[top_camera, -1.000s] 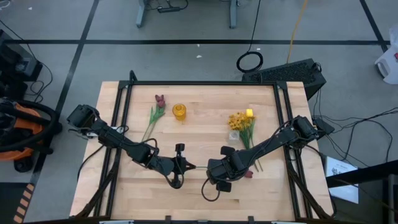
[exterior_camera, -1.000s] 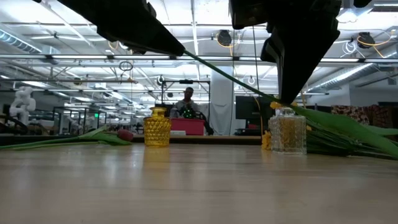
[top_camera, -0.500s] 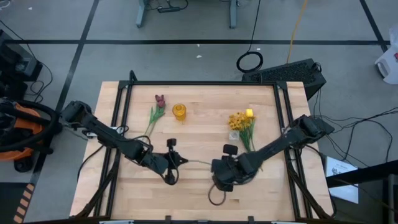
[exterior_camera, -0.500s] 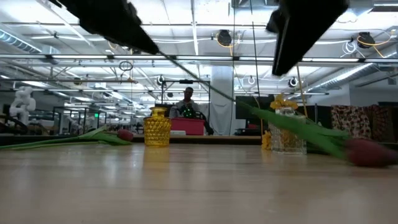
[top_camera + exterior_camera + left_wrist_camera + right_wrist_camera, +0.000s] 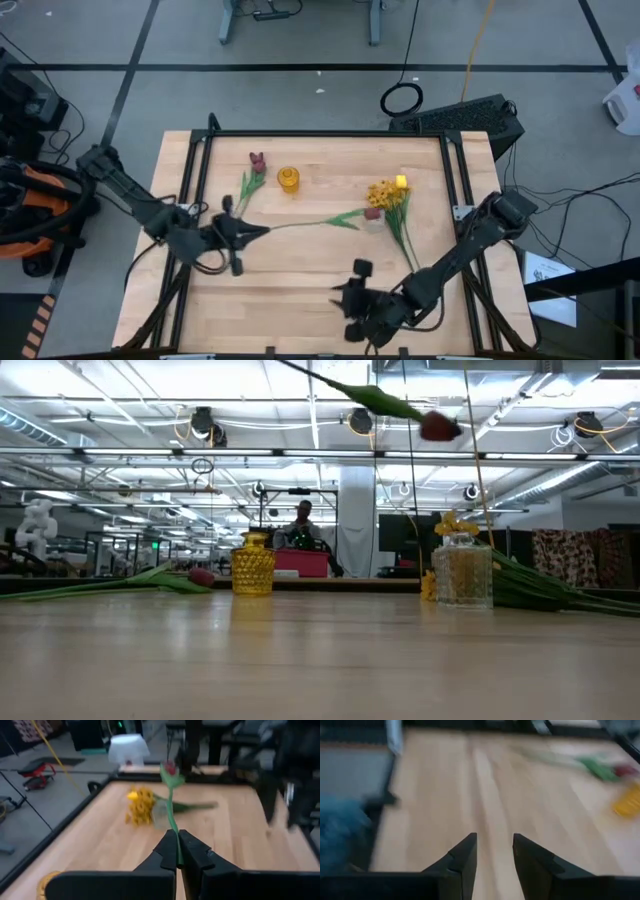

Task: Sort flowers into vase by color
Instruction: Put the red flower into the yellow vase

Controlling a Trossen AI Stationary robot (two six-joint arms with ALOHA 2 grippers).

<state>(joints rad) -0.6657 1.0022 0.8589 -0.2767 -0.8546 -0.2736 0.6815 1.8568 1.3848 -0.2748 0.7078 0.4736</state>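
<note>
Pale wooden table [image 5: 320, 270], matt grain; amber faceted glass vase [image 5: 252, 567].

left pincer [image 5: 243, 231] holds a tulip [image 5: 371, 213] above the table [image 5: 300, 270], between two vases.

dark-red tulip [image 5: 372, 213], yellow vase [image 5: 288, 180]

Two dark, slender multi-joint arms, matte black links with rounded joint housings, thin black cables looping beside each, left gripper [image 5: 236, 232] with two black wedge-shaped fingers [image 5: 167, 851], right gripper [image 5: 352, 300] with flat, tapered dark fingers [image 5: 464, 856], boxy wrist blocks
</note>
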